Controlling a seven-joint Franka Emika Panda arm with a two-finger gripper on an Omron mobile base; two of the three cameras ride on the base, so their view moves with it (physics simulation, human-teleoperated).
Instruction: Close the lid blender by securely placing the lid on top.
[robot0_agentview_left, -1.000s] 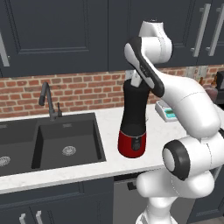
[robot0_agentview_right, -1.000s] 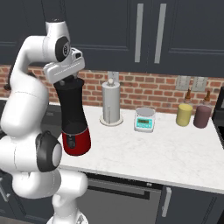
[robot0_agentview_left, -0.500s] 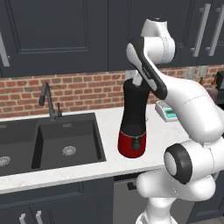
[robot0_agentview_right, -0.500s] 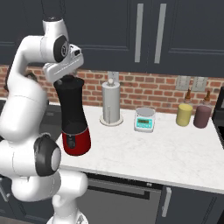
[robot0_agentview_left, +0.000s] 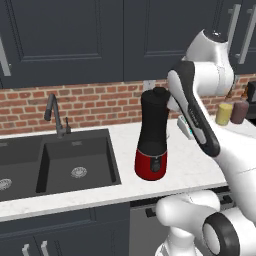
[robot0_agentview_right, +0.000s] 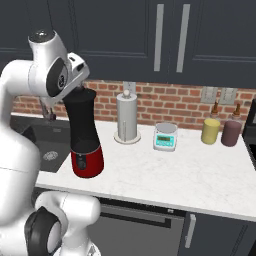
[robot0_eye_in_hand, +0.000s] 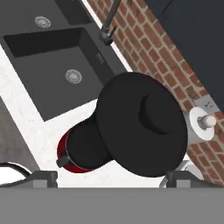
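The two-finger gripper (robot0_eye_in_hand: 109, 177) hangs above the blender with its two small dark finger tips (robot0_eye_in_hand: 43, 178) set wide apart at the bottom of the hand view. Nothing lies between them, and they touch neither the lid nor the jar, so the gripper is released and empty. In the left base view the white arm's hand sits just to the right of the jar's top, though the fingers themselves are hard to make out there.

Below it, the small flat round black lid with a central knob (robot0_eye_in_hand: 151, 127) already rests on top of the tall black cylindrical blender jar on its glossy red base (robot0_agentview_left: 152, 135). From the hand view it covers the jar's mouth; whether it is pressed fully home probably cannot be judged from this angle.

The lid looks light, rigid and smooth, so likely a little slippery. The raised knob is the natural place to pinch it, and a flat press on that knob would seat it. The blender (robot0_agentview_right: 83, 132) is tall on a narrow base, standing on the white marble counter (robot0_agentview_right: 170, 172) beside the black sink (robot0_agentview_left: 75, 160); a sideways shove could tip it.
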